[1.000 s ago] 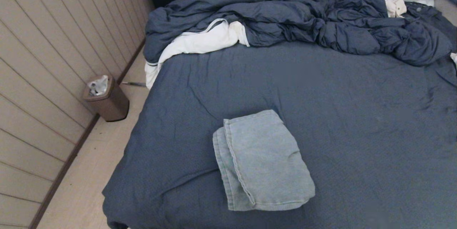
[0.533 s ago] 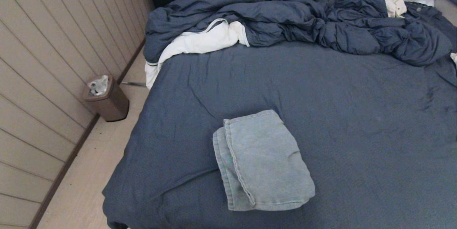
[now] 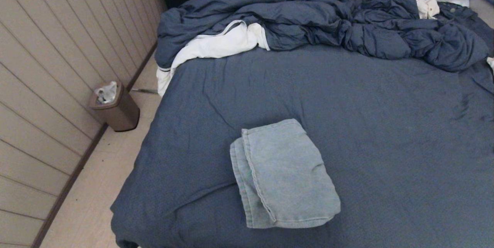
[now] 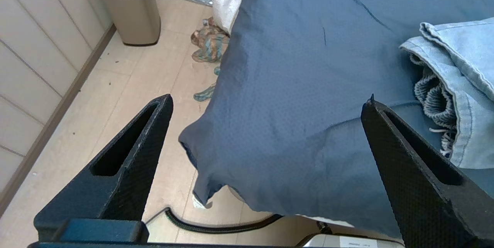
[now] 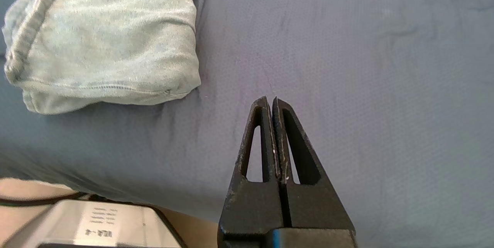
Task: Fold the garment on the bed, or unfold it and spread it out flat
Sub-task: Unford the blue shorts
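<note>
The garment (image 3: pixel 283 174), pale blue denim shorts, lies folded into a compact rectangle near the front of the bed (image 3: pixel 366 105) on its dark slate-blue sheet. Neither arm shows in the head view. My left gripper (image 4: pixel 268 99) hangs wide open above the bed's front left corner, with the garment (image 4: pixel 459 85) off to one side and its gathered waistband showing. My right gripper (image 5: pixel 271 99) is shut on nothing, held over bare sheet beside the garment (image 5: pixel 104 43).
A bulky dark blue duvet (image 3: pixel 320 16) is heaped across the back of the bed, with a white garment (image 3: pixel 216 45) at its left end. A tan waste bin (image 3: pixel 114 107) stands on the floor by the panelled wall. Cloth scraps (image 4: pixel 208 41) lie on the floor.
</note>
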`<state>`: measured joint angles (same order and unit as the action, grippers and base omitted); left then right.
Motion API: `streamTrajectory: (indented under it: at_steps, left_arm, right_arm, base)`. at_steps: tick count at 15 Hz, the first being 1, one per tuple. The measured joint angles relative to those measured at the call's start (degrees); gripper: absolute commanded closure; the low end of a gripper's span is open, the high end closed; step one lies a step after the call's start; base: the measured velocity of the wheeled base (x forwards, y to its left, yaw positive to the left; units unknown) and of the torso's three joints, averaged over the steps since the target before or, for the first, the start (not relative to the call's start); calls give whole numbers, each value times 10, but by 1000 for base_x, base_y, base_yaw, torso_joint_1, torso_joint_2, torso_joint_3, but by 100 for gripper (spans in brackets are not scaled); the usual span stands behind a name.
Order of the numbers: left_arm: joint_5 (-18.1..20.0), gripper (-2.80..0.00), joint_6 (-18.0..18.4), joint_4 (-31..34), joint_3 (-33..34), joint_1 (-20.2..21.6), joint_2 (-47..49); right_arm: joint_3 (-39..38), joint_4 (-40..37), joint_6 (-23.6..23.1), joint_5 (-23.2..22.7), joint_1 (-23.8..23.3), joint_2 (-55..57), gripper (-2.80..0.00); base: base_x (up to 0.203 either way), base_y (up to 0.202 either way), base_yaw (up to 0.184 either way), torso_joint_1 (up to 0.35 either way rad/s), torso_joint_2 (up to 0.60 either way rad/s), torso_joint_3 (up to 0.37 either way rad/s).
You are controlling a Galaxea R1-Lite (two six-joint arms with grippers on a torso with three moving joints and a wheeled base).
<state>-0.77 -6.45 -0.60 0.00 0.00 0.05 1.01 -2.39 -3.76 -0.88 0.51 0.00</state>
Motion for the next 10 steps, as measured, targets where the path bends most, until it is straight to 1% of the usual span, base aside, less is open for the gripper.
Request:
streamTrajectory:
  at_steps: [3, 8, 10]
  left_arm:
    - [0, -280, 0, 0, 0, 0, 0]
    - [0, -280, 0, 0, 0, 0, 0]
    - [0, -280, 0, 0, 0, 0, 0]
  right_arm:
    - [-1, 1, 9, 0, 0, 0, 0]
    - [2, -4, 3, -2, 0, 0, 0]
    - [13, -18, 3, -2, 0, 2, 0]
  base:
    - [0, 0, 0, 0, 0, 0]
    - [0, 0, 0, 0, 0, 0]
    - [0, 0, 0, 0, 0, 0]
